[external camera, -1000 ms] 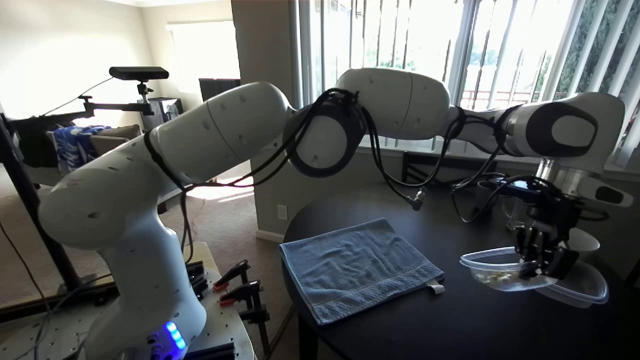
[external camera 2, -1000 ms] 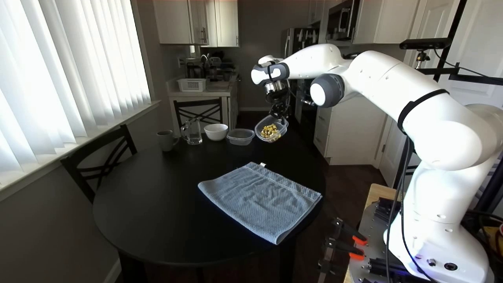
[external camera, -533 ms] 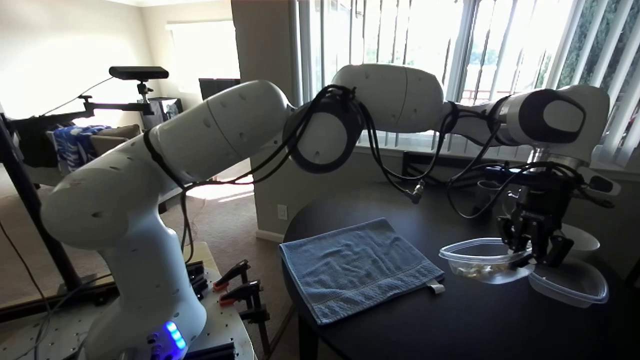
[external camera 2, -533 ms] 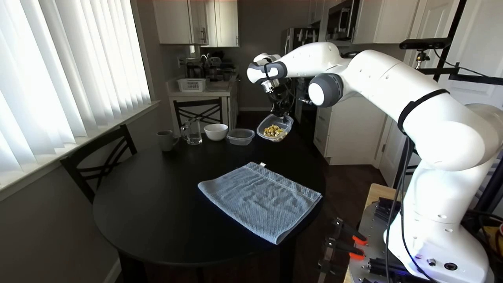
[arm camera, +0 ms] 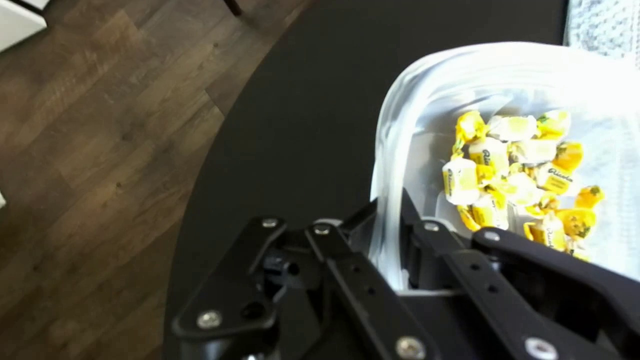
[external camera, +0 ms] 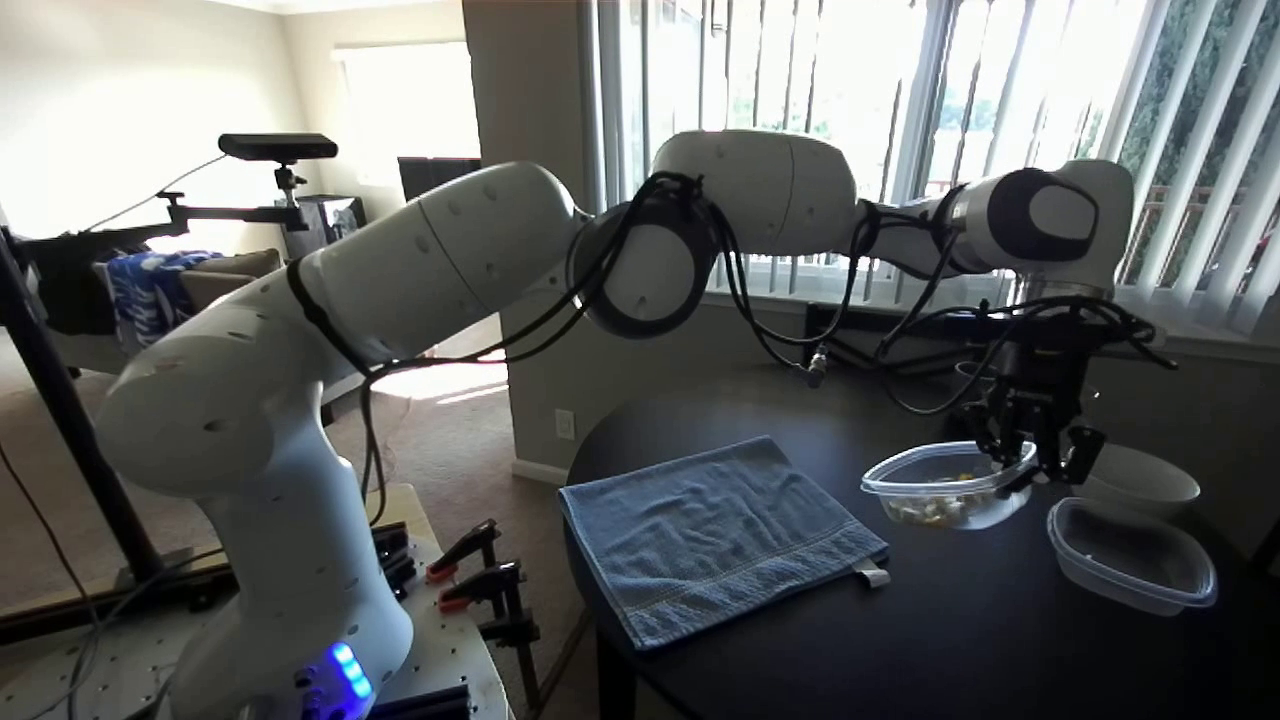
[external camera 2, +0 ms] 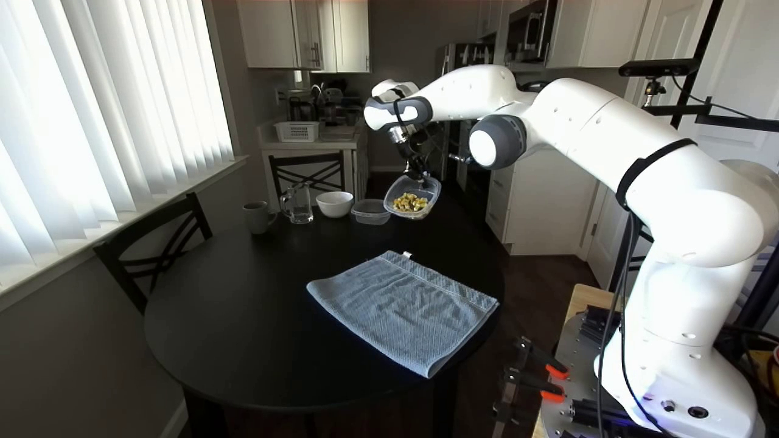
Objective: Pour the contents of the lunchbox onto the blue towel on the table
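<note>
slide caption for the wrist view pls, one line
Gripper pinching the lunchbox by one side, wrapped candies inside, above the dark table, blue towel at upper right.

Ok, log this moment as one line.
gripper: shut on lunchbox | lunchbox: held above dark table | wrapped Ricola candies: inside | blue towel: no candies on it

Your towel [external camera 2: 401,313] is light blue with a textured band [external camera 2: 447,285] by its white tag [external camera: 872,573], table [external camera 2: 243,322] under it basically black. Off the towel's tag side you've got a clear lunchbox [external camera: 990,512], yellow-and-white candies [arm camera: 520,189] and a black gripper [arm camera: 389,215].
</note>
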`<state>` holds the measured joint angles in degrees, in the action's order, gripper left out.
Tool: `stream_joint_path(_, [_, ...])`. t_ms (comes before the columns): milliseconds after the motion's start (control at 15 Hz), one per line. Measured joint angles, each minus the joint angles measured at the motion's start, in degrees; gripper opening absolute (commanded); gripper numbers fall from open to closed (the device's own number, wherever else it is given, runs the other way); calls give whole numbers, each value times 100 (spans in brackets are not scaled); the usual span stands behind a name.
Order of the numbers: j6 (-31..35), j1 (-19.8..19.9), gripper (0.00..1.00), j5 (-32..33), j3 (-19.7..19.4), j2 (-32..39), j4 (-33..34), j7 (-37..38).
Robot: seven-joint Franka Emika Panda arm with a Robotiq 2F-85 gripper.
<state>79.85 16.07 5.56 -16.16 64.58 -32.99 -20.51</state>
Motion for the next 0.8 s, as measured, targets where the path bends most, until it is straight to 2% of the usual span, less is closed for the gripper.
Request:
stream_joint_path(467, [860, -48, 1, -2, 387, 271, -62, -1590])
stream_joint_path(600, [1100, -36, 4, -2, 441, 355, -179, -2122])
stream_joint_path(800, [1236, -13, 4, -2, 470, 428, -270, -2426])
